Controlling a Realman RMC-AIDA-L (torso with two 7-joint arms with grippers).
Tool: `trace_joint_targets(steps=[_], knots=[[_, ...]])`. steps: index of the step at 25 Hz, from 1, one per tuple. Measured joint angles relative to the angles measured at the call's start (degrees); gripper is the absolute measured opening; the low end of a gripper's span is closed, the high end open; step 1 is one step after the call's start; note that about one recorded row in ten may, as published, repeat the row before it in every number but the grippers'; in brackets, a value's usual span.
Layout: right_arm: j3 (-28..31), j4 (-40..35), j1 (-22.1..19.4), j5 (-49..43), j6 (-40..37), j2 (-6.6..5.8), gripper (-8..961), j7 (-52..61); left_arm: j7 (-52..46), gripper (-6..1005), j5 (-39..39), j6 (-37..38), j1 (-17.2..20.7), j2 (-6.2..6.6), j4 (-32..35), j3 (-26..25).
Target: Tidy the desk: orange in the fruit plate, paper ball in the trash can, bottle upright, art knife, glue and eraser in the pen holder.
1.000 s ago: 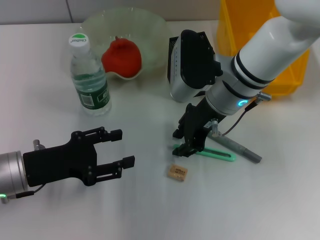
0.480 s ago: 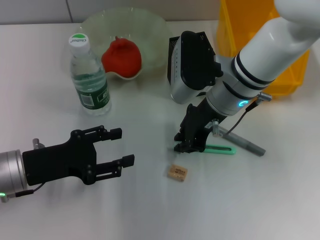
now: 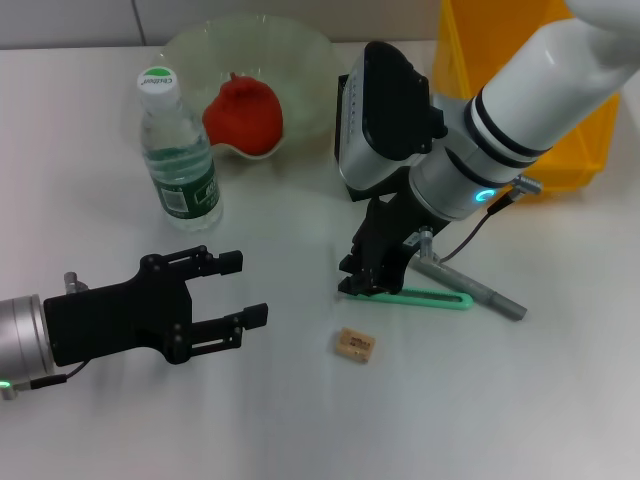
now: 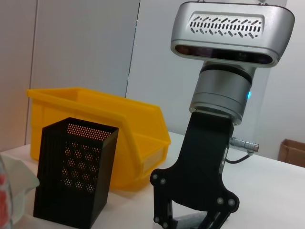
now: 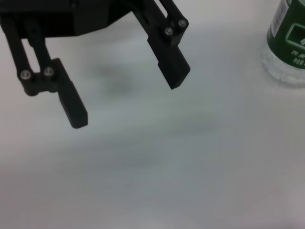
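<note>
On the white surface (image 3: 120, 130), the yellow trash can (image 3: 480, 50) stands at two o'clock, the green fruit plate (image 3: 290, 50) at twelve o'clock holding the orange (image 3: 243, 112), the pen holder (image 4: 76, 179) between them. The bottle (image 3: 178, 150) stands upright at ten o'clock. At centre, the right pincer (image 3: 362, 283) is clamped on one end of the art knife (image 3: 430, 297), whose other end touches the glue (image 3: 470, 288) at four o'clock. The left pincer (image 3: 243, 290), fingers apart, hovers at eight o'clock. The eraser (image 3: 355, 345) lies at six o'clock.
</note>
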Motion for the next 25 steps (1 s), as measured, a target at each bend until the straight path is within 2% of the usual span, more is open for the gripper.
trace_joint_targets(steps=[18, 25], knots=[[-0.81, 0.65, -0.16, -0.33, 0.62, -0.01, 196, -0.54, -0.09, 726, -0.12, 0.21, 0.07, 0.04, -0.01, -0.03], [-3.32, 1.45, -0.29, -0.42, 2.15, 0.18, 193, -0.67, -0.1, 726, -0.11, 0.28, 0.1, -0.08, 0.0, -0.02]])
